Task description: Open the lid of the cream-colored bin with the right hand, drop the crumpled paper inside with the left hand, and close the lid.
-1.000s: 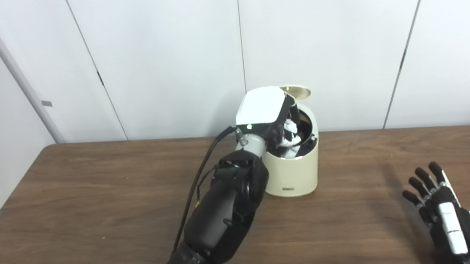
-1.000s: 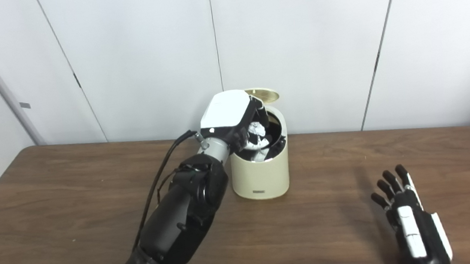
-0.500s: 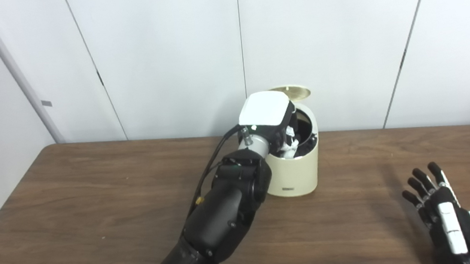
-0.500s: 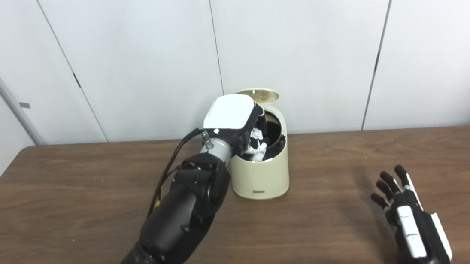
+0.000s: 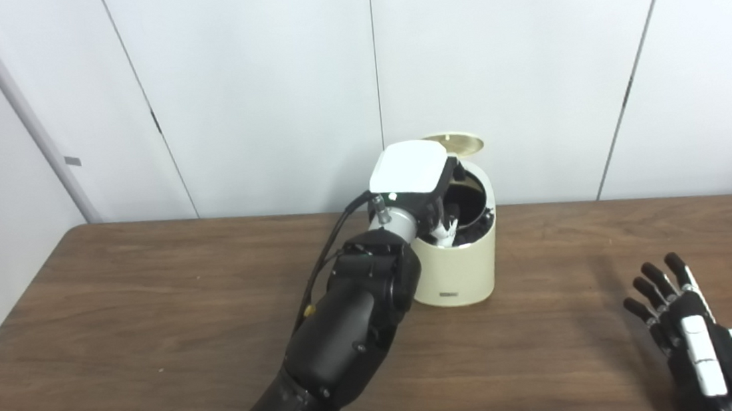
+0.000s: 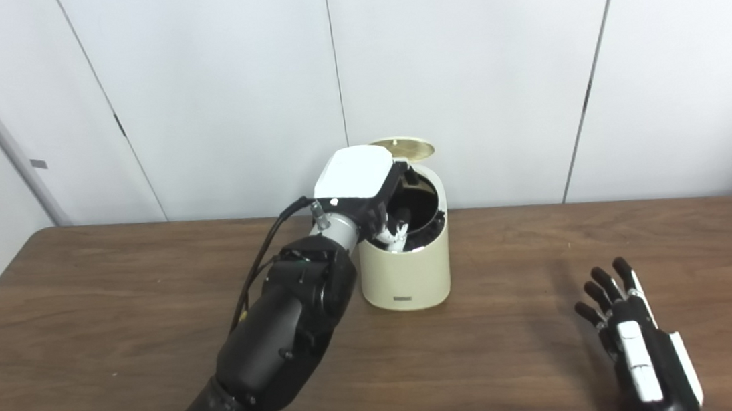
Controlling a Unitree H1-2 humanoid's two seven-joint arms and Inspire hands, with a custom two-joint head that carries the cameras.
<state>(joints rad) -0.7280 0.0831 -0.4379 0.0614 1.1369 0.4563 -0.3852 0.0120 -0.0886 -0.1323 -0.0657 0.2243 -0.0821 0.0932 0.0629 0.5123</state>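
- White wall panels stand behind a brown wood-grain table (image 5: pixel 117 337); the work sits at the table's far edge, near the centre.
- Left hand (image 5: pixel 419 183): over the near-left rim of the cream-colored bin (image 5: pixel 459 270), its white back facing up and its fingers dipped into the opening. Whether the fingers are parted or closed cannot be told; the hand's back hides them.
- Crumpled paper (image 6: pixel 397 234): a white scrap shows under the fingers, just inside the near rim. Whether the hand grips it or has let it go is not clear.
- Lid (image 5: pixel 455 144): tilted back at the rear of the bin, nothing holding it.
- Right hand (image 5: pixel 691 338): well apart from the bin at lower right, low over the table, fingers spread, holding nothing.
- Judged step: release of the paper. To do it well, the left fingers should open fully over the middle of the opening and lift straight up, clear of rim and lid, so the paper does not catch on the edge or drag out with the hand.
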